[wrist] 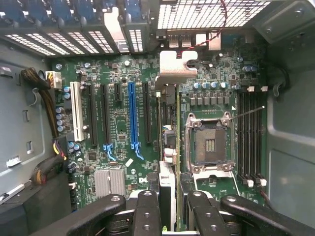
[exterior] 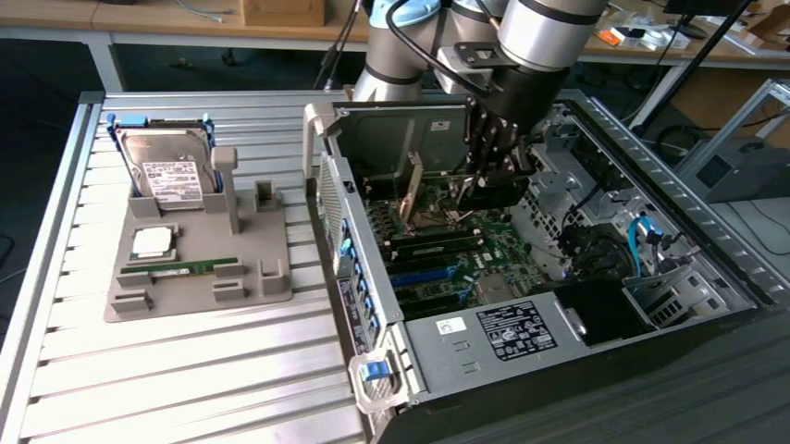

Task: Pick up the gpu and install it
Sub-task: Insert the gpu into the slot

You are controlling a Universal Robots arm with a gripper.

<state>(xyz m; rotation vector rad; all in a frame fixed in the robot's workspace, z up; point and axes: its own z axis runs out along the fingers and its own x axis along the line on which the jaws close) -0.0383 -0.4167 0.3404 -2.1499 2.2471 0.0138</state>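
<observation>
The pincer (wrist: 172, 206) sits at the bottom centre of the wrist frame, its dark fingers (wrist: 146, 211) closed narrowly on the gpu (wrist: 170, 147), which stands edge-on between them. The card looks thin and dark, with a silver bracket (wrist: 176, 66) at its far end. It hangs over the motherboard (wrist: 123, 147) inside the open computer case (exterior: 494, 342). Beside the card are the long blue slot (wrist: 132, 118), a white slot (wrist: 76, 110) and the empty processor socket (wrist: 209, 145); whether the card's edge touches a slot is hard to tell. In the exterior view's left half, a grey tray (exterior: 277, 287) holds a hard drive (exterior: 170, 171), a processor chip (exterior: 152, 242) and a green memory stick (exterior: 179, 267).
</observation>
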